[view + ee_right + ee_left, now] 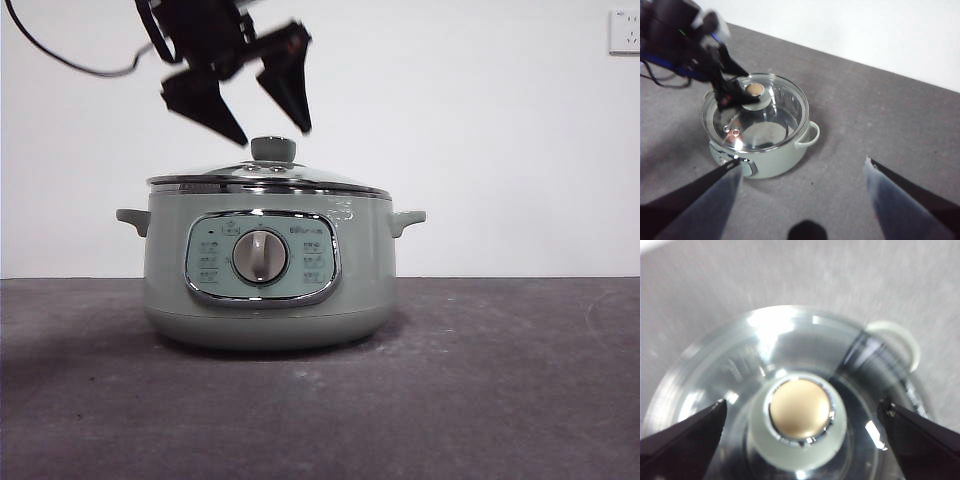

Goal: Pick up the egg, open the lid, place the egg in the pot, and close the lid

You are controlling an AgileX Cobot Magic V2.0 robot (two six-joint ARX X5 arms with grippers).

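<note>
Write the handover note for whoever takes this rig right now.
Left tool: open, empty, poised just above the lid's knob, one jaw on each side.
Right tool: open, empty, held high and away from the pot.
Lid: closed on the pot.
Egg: not visible in any view; none shows through the glass.
Done: cannot tell whether the egg went in.
Left: find the egg first; if it is not inside, run the whole sequence.

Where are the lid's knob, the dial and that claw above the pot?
knob point(273, 149), front view, its green side.
dial point(260, 257), front view, the grey face.
left gripper point(258, 115), front view, the gap between its open fingers.
</note>
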